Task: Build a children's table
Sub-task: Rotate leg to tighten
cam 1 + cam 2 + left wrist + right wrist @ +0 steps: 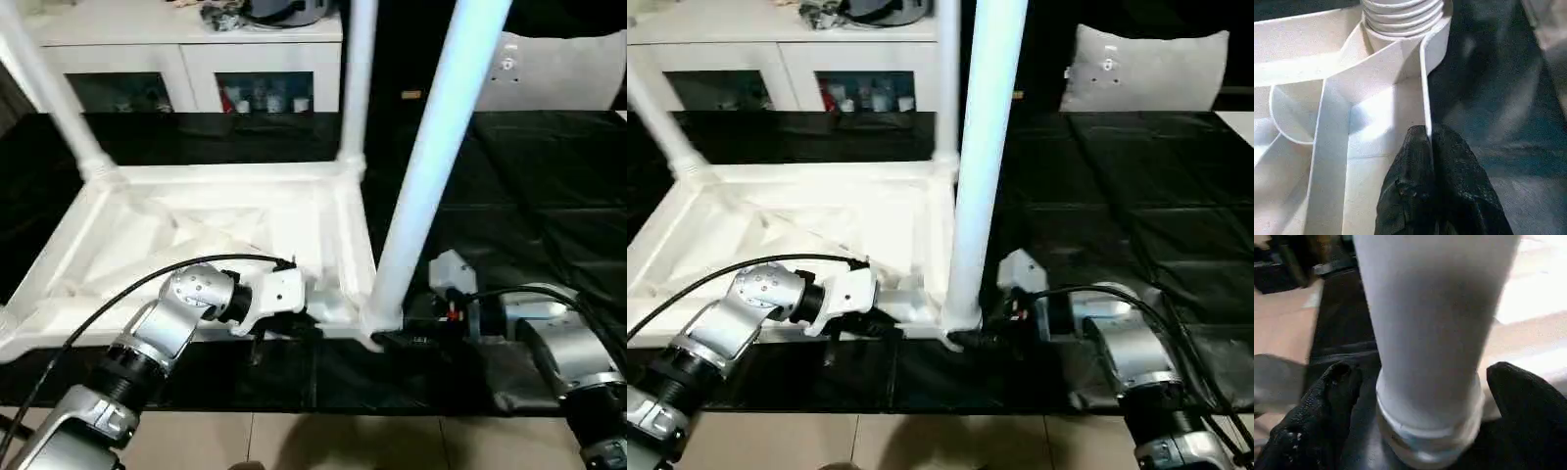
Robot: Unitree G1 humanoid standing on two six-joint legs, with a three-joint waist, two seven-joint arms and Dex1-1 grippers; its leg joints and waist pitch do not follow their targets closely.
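The children's table top (pixel 225 174) lies upside down on a black mat, ribbed underside up. Three white legs stand in its corner sockets: far left (pixel 49 88), far right (pixel 358 78) and near right (pixel 431 147). My left gripper (pixel 1428 134) is shut on the thin rim wall of the top, close to the near right corner, where a threaded end (pixel 1400 19) sits in the socket. My right gripper (pixel 1425 377) is open. Its fingers (pixel 1327 396) stand on either side of the near right leg's base (pixel 1435 308), with a gap on both sides.
A white cabinet with glass doors (pixel 196 59) stands behind the mat. A white cushion (pixel 1146 64) is at the back right. The black mat (pixel 529 196) stretches off to the right, and tiled floor (pixel 323 441) shows along its near edge.
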